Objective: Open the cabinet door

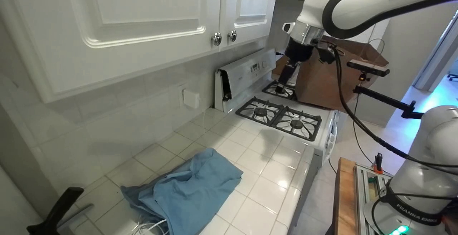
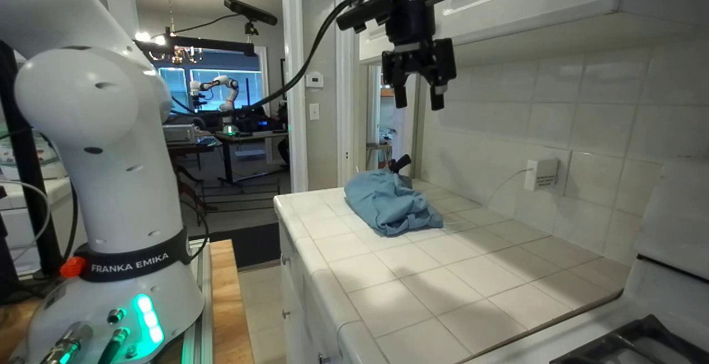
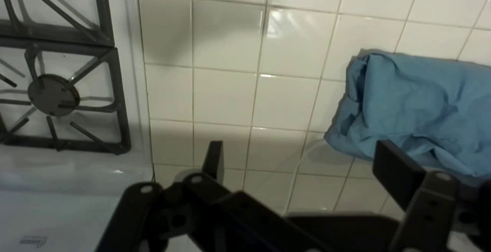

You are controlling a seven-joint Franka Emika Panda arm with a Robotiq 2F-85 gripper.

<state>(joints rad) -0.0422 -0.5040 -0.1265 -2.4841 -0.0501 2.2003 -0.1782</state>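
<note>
The cabinet door (image 1: 252, 4) is the narrower white raised-panel door at the top in an exterior view. It looks shut, flush beside the wider white door (image 1: 143, 6), which also looks shut. Its small round shiny knob (image 1: 232, 35) sits near its lower left corner. Its top is out of frame. My gripper (image 1: 281, 84) points down, lower than the knob and apart from the door. In an exterior view the fingers of the gripper (image 2: 419, 102) are spread with nothing between them. The wrist view also shows the gripper (image 3: 301, 156) open above the counter; no door shows there.
A blue cloth (image 1: 189, 188) lies on the white tiled counter (image 2: 399, 292). A stove (image 1: 279, 113) with black grates adjoins it. A brown paper bag (image 1: 318, 77) stands on the stove, behind the gripper. A black handle (image 1: 59, 210) and a wall plug (image 1: 191, 99) also show.
</note>
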